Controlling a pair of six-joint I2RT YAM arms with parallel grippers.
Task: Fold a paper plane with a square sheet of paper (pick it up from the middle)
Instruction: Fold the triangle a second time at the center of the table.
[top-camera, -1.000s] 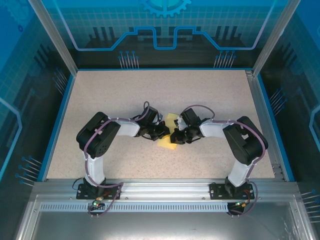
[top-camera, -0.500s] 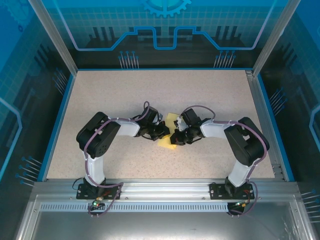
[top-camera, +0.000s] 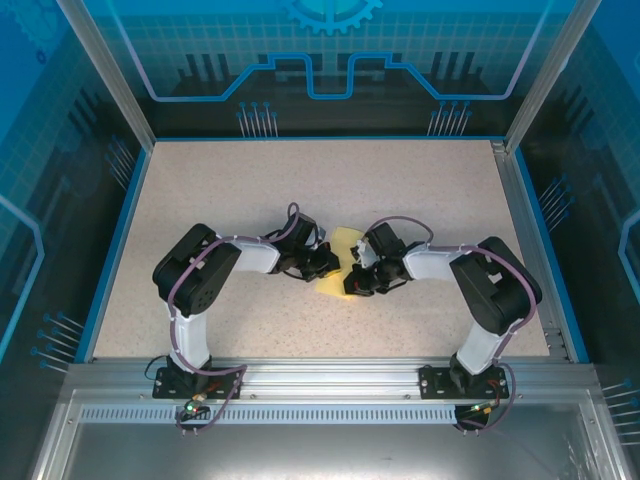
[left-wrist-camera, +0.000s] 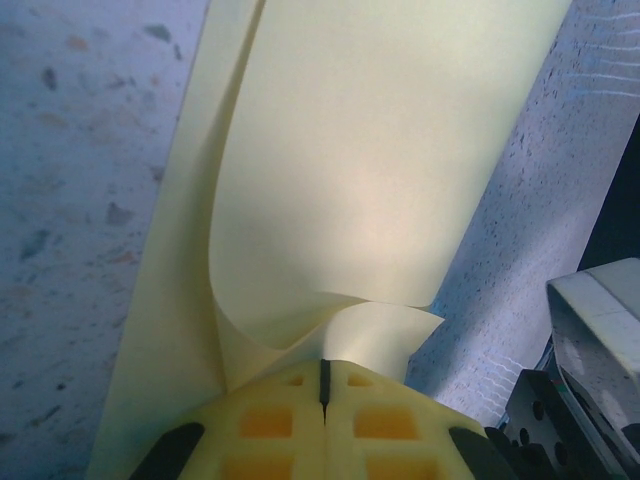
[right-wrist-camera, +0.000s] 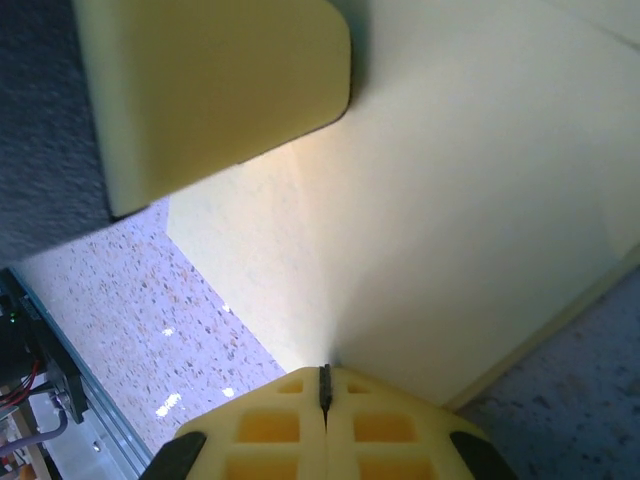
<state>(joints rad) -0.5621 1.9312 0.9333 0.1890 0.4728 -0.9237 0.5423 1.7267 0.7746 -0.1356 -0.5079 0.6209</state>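
The yellow sheet of paper (top-camera: 338, 264) lies mid-table between both grippers, partly doubled over. My left gripper (top-camera: 326, 263) is shut on its left edge. In the left wrist view the paper (left-wrist-camera: 370, 170) curls up and away from the closed fingertips (left-wrist-camera: 323, 366), with a lower layer flat on the table. My right gripper (top-camera: 353, 279) is shut on the paper's right side. In the right wrist view the sheet (right-wrist-camera: 460, 200) spreads out from the closed tips (right-wrist-camera: 323, 373), and a yellow finger of the left gripper (right-wrist-camera: 215, 90) presses at the top left.
The speckled table (top-camera: 240, 190) is ringed by a blue rim and a metal frame (top-camera: 320, 375) at the near edge. Part of the right gripper's body (left-wrist-camera: 595, 350) sits close by in the left wrist view.
The right gripper has shifted slightly right and toward the near edge, and the paper's far flap now shows a little more. The left arm has stayed put.
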